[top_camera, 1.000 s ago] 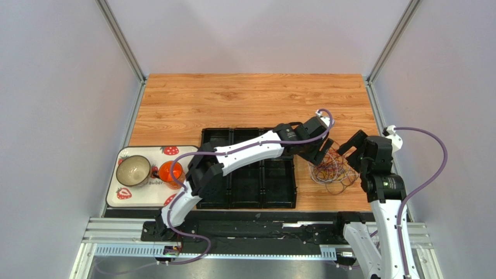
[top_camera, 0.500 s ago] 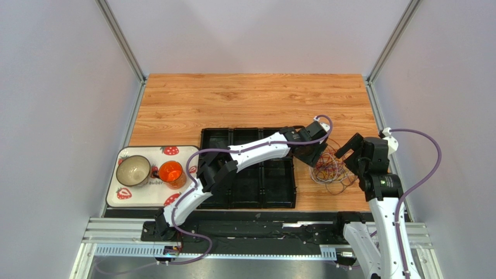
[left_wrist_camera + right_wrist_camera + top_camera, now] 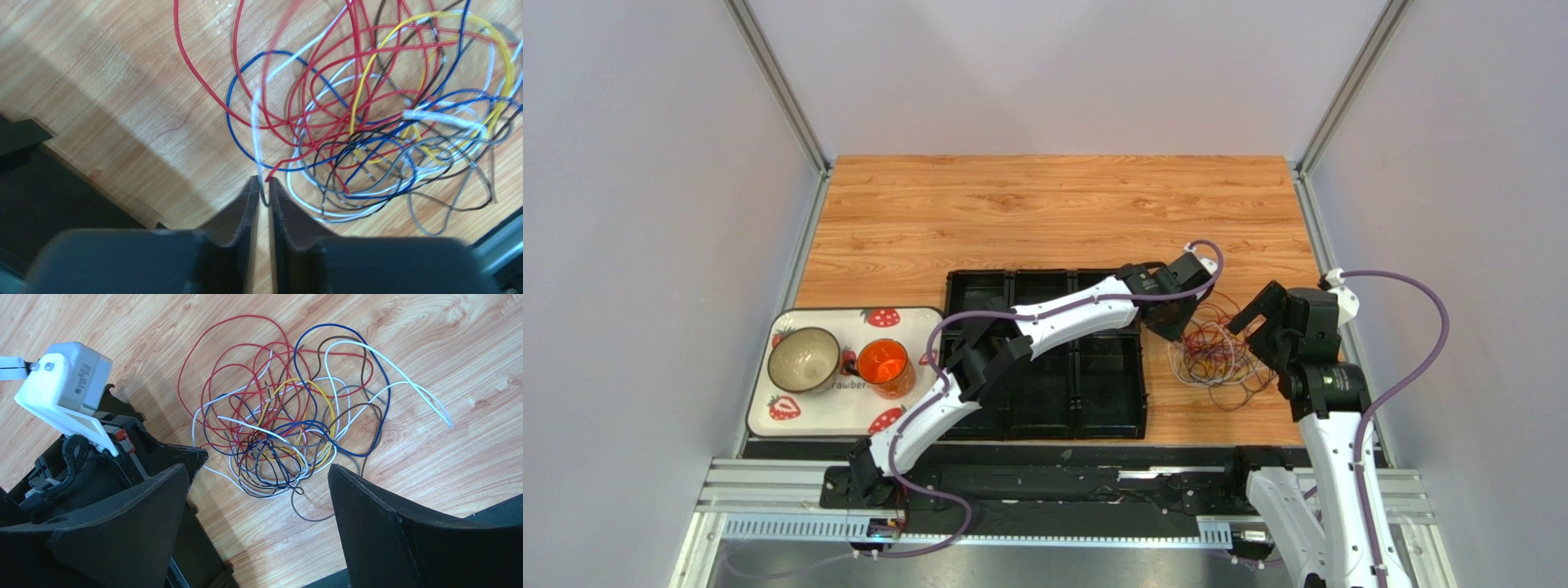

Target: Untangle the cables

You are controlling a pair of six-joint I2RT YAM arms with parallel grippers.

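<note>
The cables lie in one loose tangle of red, white, blue, yellow and dark wires on the wooden table, right of the black tray. My left gripper sits at the tangle's left edge. In the left wrist view the left gripper is shut on a thin white cable that runs up from its tips into the cables. My right gripper hangs at the tangle's right side. In the right wrist view the right gripper stands wide open above the cables, holding nothing.
A black tray with several compartments borders the tangle on the left; its corner shows under my right fingers. A strawberry-print mat at far left carries a bowl and an orange cup. The left wrist's white camera housing is close by.
The left arm lowered onto the tangle's left edge, and its jaws went from open to shut on the white cable. The right arm edged slightly lower.
</note>
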